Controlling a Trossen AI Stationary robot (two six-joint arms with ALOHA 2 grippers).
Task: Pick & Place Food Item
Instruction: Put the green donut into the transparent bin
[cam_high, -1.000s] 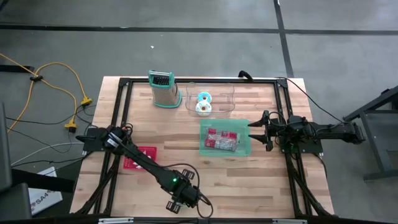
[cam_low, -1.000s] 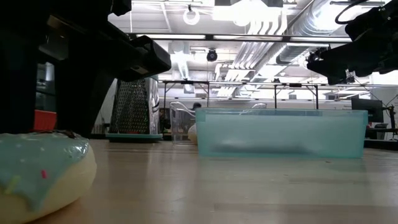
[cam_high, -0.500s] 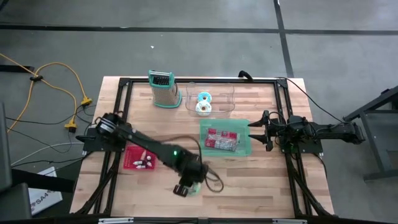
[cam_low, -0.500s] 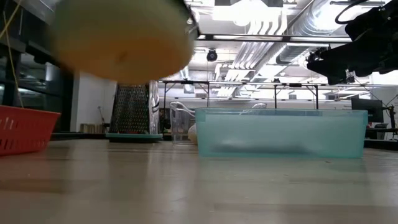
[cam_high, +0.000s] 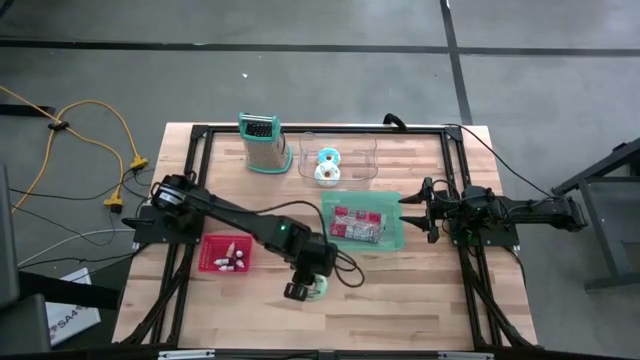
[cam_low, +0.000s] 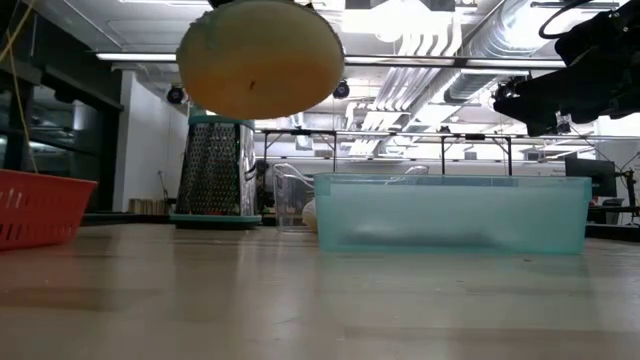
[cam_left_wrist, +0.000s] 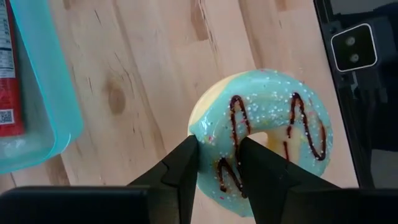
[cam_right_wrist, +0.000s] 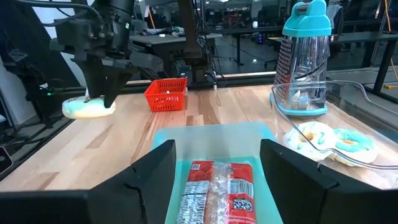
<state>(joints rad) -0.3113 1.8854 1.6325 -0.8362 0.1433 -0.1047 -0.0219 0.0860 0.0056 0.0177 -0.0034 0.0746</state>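
A doughnut (cam_left_wrist: 267, 140) with teal icing, chocolate lines and sprinkles hangs above the wooden table (cam_high: 400, 290), near its front middle. My left gripper (cam_left_wrist: 217, 165) is shut on it. The low view shows the doughnut's pale underside (cam_low: 260, 58) well above the tabletop. The right wrist view shows the doughnut (cam_right_wrist: 89, 107) under the left gripper (cam_right_wrist: 102, 93). A teal bin (cam_high: 395, 235) with red packets (cam_high: 355, 225) lies to the doughnut's far right. My right gripper (cam_right_wrist: 217, 180) waits open at the table's right edge, aimed at the bin. My left gripper pinches one side of the doughnut's ring (cam_left_wrist: 217, 146) between its two fingers. One finger (cam_left_wrist: 183, 165) is at the outer rim and the other (cam_left_wrist: 258, 162) is by the hole. The fingers slant down from above. The doughnut is lifted clear, icing up, roughly level.
A metal grater (cam_high: 263, 143) and a clear container (cam_high: 360, 150) holding two more doughnuts stand at the far edge. A red basket (cam_high: 225, 254) with small white items sits at the left. A black frame (cam_high: 190, 200) runs round the table's edges.
My left gripper has lifted the doughnut off the table near the front edge. It has carried the doughnut up and away from that edge, toward the teal bin. Most of the move came early, then it slowed.
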